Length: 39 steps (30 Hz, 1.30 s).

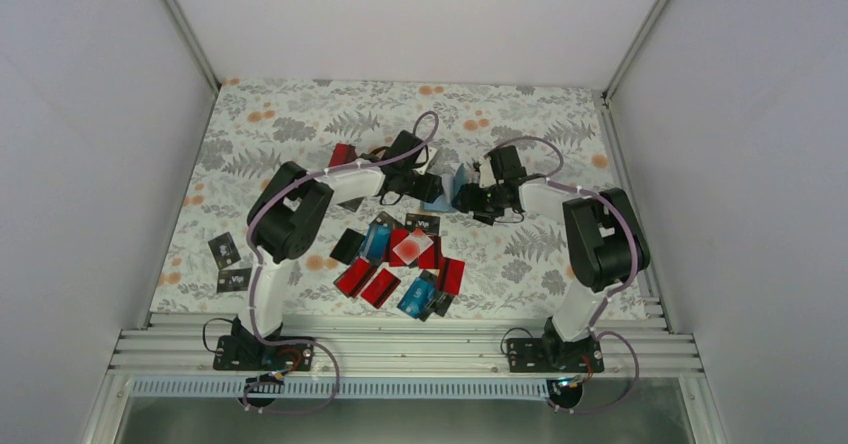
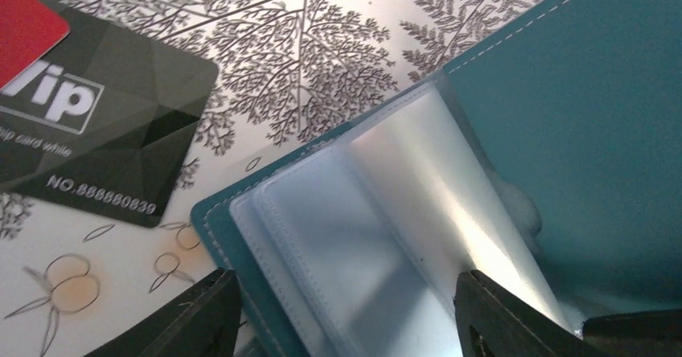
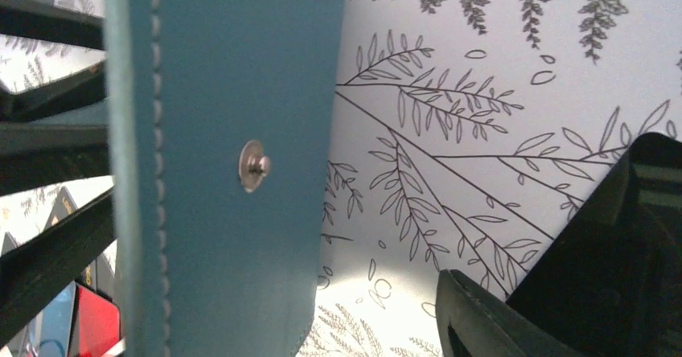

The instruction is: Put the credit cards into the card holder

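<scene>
The teal card holder [image 1: 446, 190] lies open at the table's middle back, between my two grippers. In the left wrist view its clear plastic sleeves [image 2: 378, 236] fan out from the teal cover [image 2: 595, 132]. My left gripper [image 2: 346, 329] is open, with its jaws wide apart on either side of the sleeves. In the right wrist view a teal flap [image 3: 217, 236] with a metal snap [image 3: 253, 165] stands upright. My right gripper [image 3: 338, 329] is open; one finger [image 3: 482, 321] shows clear of the flap and the other is hidden behind it. Red, black and blue credit cards [image 1: 400, 259] lie heaped nearer the arms.
A black VIP card [image 2: 104, 140] with a red card [image 2: 20, 31] overlapping it lies just left of the holder. Two black cards [image 1: 228, 264] lie apart at the left. A red card [image 1: 343, 154] sits behind the left arm. White walls enclose the floral table [image 1: 540, 114].
</scene>
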### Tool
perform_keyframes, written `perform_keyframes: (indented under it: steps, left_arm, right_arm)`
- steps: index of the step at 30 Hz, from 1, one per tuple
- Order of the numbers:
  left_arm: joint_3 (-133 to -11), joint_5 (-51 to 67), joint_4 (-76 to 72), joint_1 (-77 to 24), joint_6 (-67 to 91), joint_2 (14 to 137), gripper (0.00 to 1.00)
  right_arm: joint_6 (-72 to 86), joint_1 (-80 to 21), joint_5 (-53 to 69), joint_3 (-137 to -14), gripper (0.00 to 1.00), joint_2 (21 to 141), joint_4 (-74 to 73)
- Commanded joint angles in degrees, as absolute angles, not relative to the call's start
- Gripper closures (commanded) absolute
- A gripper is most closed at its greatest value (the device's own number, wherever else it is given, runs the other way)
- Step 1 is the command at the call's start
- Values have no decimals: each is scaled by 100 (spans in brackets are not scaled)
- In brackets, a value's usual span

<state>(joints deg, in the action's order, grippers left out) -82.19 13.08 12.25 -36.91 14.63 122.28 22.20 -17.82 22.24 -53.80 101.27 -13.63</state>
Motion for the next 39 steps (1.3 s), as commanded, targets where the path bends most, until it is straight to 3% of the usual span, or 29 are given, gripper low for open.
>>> perform_keyframes:
  steps: [1,7,17,27,39]
  left_arm:
    - [-8122,1007,1496,-3700,1388,11871,31]
    - [-7842,881,1660,-3702,1301,11310,19]
    - [-6834,1070,2148,-3931,1107,10032,17]
    - [-5528,1795,2584,-4354,1147,8711,26]
    - [-4605,1712,2100,-5053,1723,8502,41]
  right_arm:
    - [2093,-1749,1986,-5569,39,9794,-1708]
    - [1976,-1755,2302,-5546,33,9240,-1966]
    - [1971,-1790,3225,-4760,32,8086,-2436]
    - [3082,-2601,3884,-3628,35,6903,-2418]
    - [6492,-4526,2904,-1874,39,5585,-925]
